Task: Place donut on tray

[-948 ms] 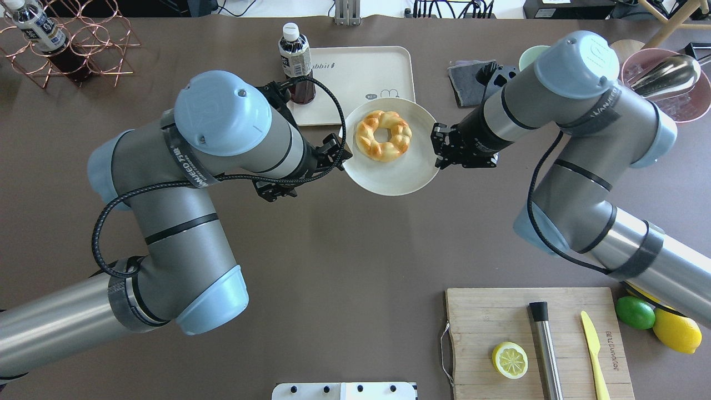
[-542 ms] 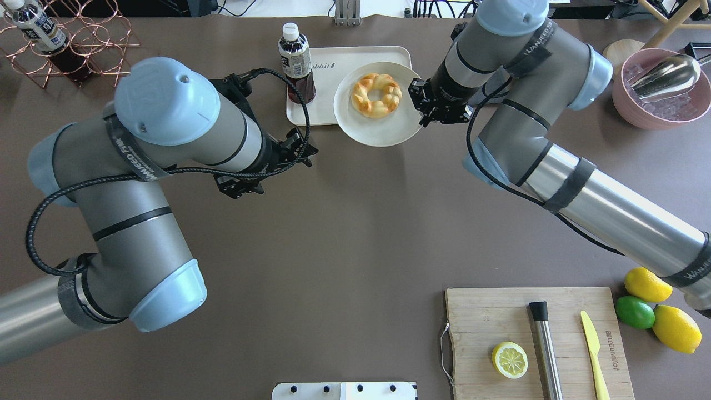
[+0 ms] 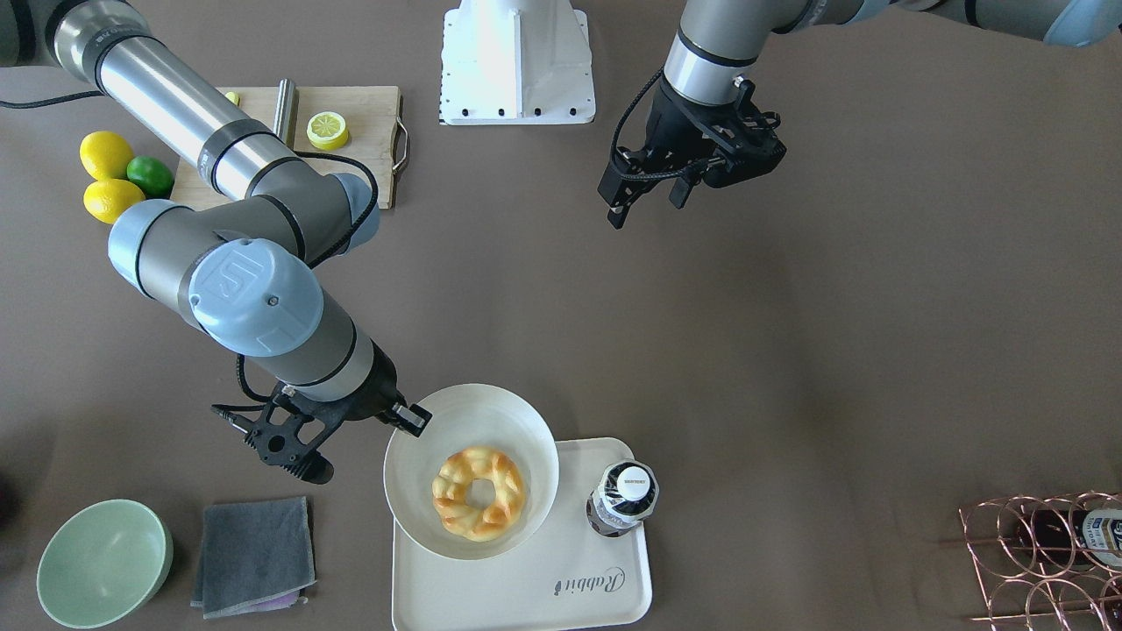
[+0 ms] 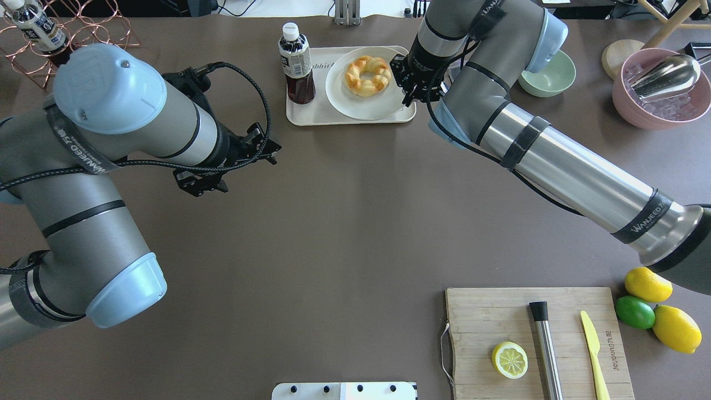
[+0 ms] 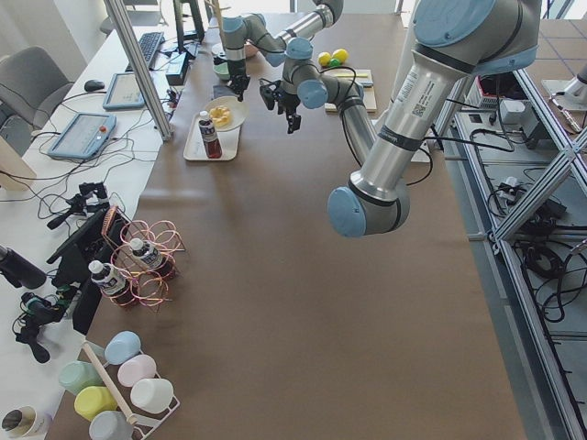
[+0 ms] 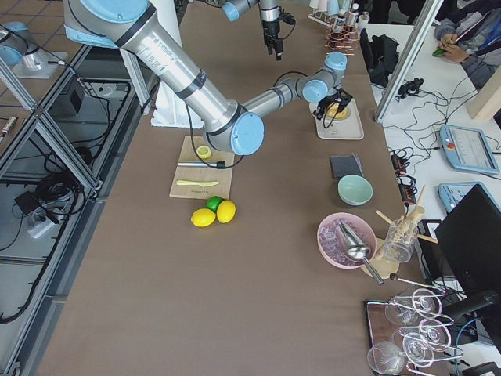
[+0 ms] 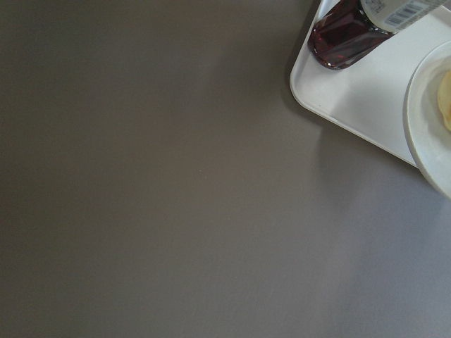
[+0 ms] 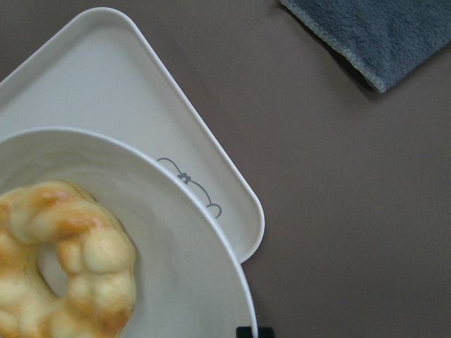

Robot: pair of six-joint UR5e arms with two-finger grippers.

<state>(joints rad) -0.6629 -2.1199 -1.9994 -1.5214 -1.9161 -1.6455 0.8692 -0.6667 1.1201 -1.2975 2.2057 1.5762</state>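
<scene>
**As R gripper (image 3: pixel 408 421) is holding bowl (image 3: pixel 473 412) over tray (image 3: pixel 526 596), donut (image 3: pixel 479 492) is riding inside**

Since nothing close to the robot is in play, the cutting board (image 4: pixel 539 339) w/ its lemon half (image 4: pixel 510 360) is sitting out of this job. Further out, L gripper (image 3: pixel 647 203) is hanging over bare table, jaws spread wide & holding nothing, well apart from the tray.

Furthest out is the action. R gripper is pinching the bowl's rim on the side away from the bottle (image 4: pixel 297 64), jaws narrow & clamped on that rim. Donut is lying flat in the middle of the bowl, w/ neither gripper touching it. Bowl is covering the tray's half without the bottle, just beside it but apart. In the front-facing view the rim is showing past the tray's robot-side edge, in the overhead view hardly at all. So bowl may be hovering, but can't tell for sure whether it is resting on the tray.

Step in hand, prob.: setting bowl down, donut & all, so the task is looking nearly done. Next move is calling for a level descent so donut isn't sliding, rim clear of the bottle. After that, jaws opening & R arm backing off w/o dragging the rim.
</scene>
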